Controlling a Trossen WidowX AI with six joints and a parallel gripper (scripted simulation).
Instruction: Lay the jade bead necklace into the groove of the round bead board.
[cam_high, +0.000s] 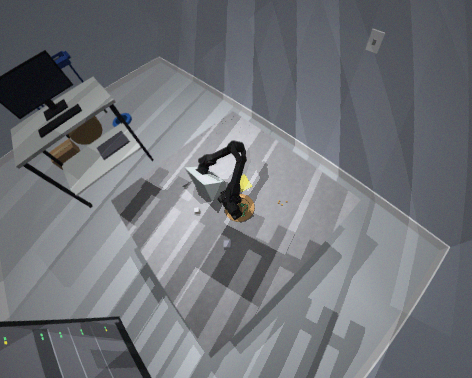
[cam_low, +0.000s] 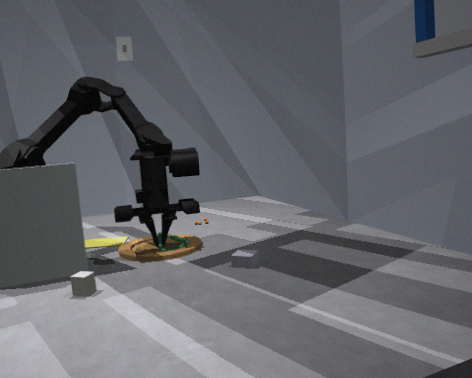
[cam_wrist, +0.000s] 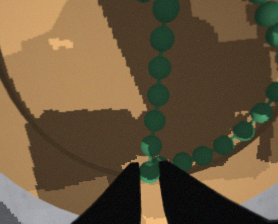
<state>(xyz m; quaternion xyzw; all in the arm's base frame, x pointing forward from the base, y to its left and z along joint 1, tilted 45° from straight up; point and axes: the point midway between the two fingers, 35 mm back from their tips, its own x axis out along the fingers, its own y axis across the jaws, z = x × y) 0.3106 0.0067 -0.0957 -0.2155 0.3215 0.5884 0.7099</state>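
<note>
The round wooden bead board (cam_high: 248, 218) (cam_low: 145, 257) (cam_wrist: 45, 90) lies flat, with a thin dark groove curving near its rim. The jade bead necklace (cam_high: 244, 209) (cam_low: 185, 244) (cam_wrist: 158, 95) lies over it. In the wrist view one strand runs straight up across the board's middle, away from the groove; another curves up to the right, close along the groove's inner side. The left part of the groove shows no beads. My gripper (cam_high: 237, 216) (cam_low: 161, 246) (cam_wrist: 148, 170) points down, low at the board's near edge, shut on a bead of the necklace. The necklace's far part is outside the wrist view.
A yellow piece (cam_high: 245, 183) (cam_low: 105, 242) lies beside the board. A grey box-like block (cam_high: 209, 189) (cam_low: 40, 225) stands near the arm's base. A whitish cube (cam_high: 196, 211) (cam_low: 83, 284), a lilac block (cam_high: 227, 243) (cam_low: 244, 259) and several small orange bits (cam_high: 282, 202) (cam_low: 198, 223) lie around.
</note>
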